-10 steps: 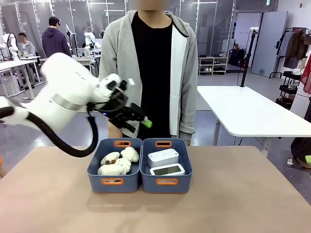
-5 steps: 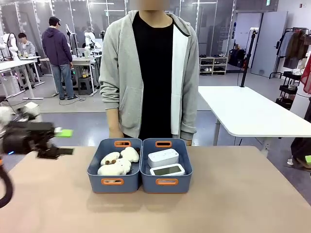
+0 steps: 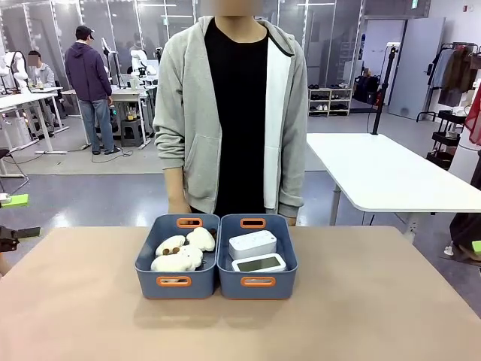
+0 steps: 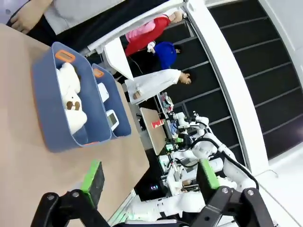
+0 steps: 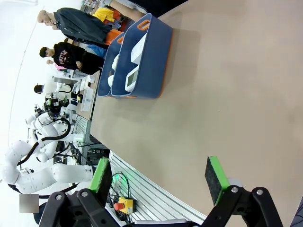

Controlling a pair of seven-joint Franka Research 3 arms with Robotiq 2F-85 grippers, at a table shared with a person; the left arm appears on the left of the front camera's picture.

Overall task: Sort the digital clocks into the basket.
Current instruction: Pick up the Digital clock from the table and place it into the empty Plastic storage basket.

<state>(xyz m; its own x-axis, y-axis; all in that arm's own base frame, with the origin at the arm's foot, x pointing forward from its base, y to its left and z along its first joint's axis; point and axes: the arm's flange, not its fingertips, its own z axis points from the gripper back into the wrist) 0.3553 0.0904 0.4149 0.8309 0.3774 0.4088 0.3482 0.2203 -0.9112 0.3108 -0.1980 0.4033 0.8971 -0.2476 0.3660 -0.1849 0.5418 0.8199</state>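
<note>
Two white digital clocks lie in the right-hand blue basket (image 3: 233, 283): one face-down at the back (image 3: 252, 244), one with its screen up at the front (image 3: 258, 263). My left gripper (image 3: 19, 216) hangs open at the table's far left edge, well away from the bins. In the left wrist view its fingers (image 4: 93, 177) are spread with nothing between them, and the basket (image 4: 122, 124) lies beyond the plush bin. My right gripper (image 5: 158, 177) is open and empty over bare tabletop, far from the basket (image 5: 156, 61) that holds a clock (image 5: 131, 78).
The twin blue bin (image 3: 147, 278) on the left holds cream plush toys (image 3: 180, 253). A person in a grey hoodie (image 3: 188, 113) stands right behind the bins, hands down at the far edge. Open tabletop (image 3: 361, 301) surrounds the bins.
My left arm has swung back from above the bins to the table's far left edge, with its gripper open and empty. Clocks and bins have not moved.
</note>
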